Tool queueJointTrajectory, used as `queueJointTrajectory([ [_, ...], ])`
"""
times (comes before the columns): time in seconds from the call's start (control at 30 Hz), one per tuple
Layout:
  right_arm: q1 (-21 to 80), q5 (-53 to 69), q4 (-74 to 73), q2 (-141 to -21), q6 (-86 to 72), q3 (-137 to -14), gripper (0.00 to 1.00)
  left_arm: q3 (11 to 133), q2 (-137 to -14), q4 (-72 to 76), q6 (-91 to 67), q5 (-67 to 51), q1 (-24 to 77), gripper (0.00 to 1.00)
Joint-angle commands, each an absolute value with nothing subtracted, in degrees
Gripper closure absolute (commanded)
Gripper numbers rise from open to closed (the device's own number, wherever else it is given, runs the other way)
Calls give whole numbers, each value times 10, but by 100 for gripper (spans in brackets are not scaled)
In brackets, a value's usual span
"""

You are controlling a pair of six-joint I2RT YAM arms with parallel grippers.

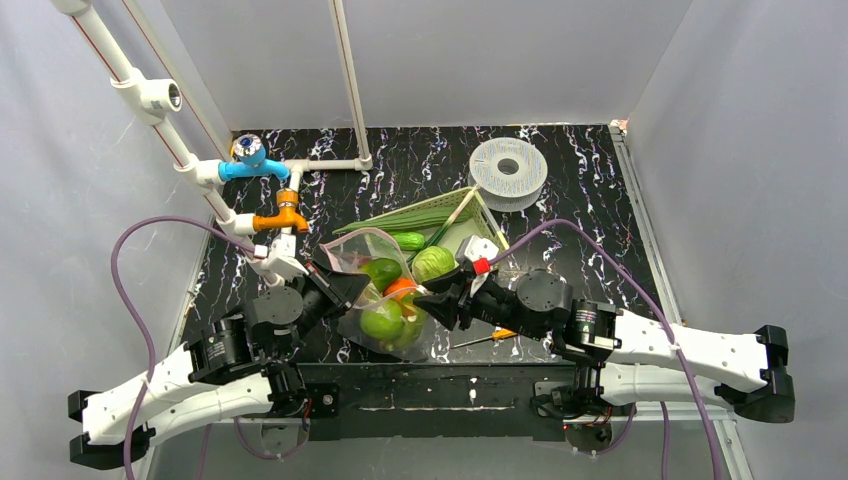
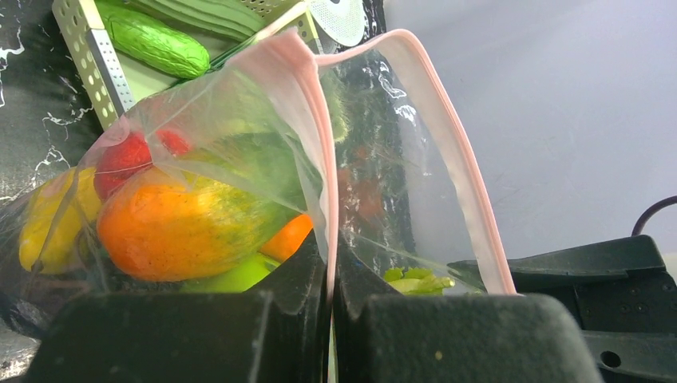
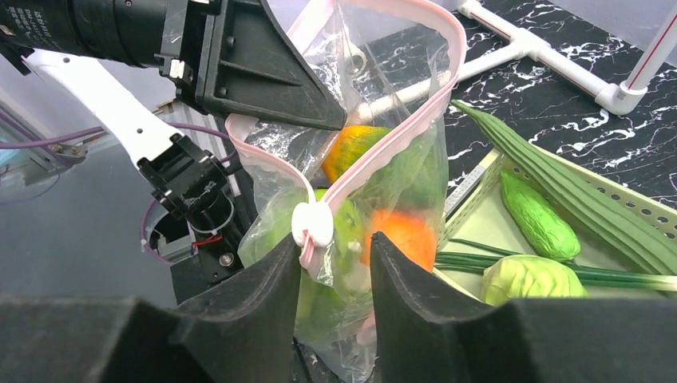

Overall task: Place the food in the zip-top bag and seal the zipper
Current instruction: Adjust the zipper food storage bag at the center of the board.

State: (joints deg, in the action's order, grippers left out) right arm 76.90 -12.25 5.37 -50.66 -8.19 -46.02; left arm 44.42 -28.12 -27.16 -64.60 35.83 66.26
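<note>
Well, the bag (image 1: 385, 290) hung upright between my two arms, its mouth gaping in a loop. Several pieces of food were inside it: something orange-green, something red, something yellow.

The left gripper (image 2: 330, 289) was pressed together on the zipper (image 2: 457, 167), pinching one lip at the bag's left side. The right gripper (image 3: 335, 244) sat at the bag's opposite side with its fingers spread. They straddled the plastic just below the white slider (image 3: 313, 224), and I could not see either pad gripping it.

What mattered to me was how the strip ran. From the slider, its long axis climbed up and away from the right fingers, across the bag toward the left pinch. The right arm was plainly the nearer one to the slider. I judged any closing pull would have to follow that line while the left held the far end taut.

Beyond the bag, the basket (image 2: 88, 56) held a cucumber (image 2: 156, 44) and a cabbage (image 3: 527, 279). Still, I reckoned the filling was finished, and sealing now would shut them out.
</note>
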Motion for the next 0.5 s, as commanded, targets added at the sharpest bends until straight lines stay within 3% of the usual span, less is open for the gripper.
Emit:
queueJointTrajectory([
  [0.0, 771, -126, 104, -501, -79, -455, 57, 459, -270, -278, -647, 383, 663, 100],
  [0.13, 770, -128, 103, -501, -83, -450, 59, 456, -265, -278, -649, 383, 664, 100],
  [0.3, 763, -111, 131, -497, -92, -442, 97, 458, -263, -278, -635, 376, 664, 99],
  [0.47, 742, -65, 118, -505, -99, -452, 99, 475, -229, -202, -451, 316, 664, 79],
])
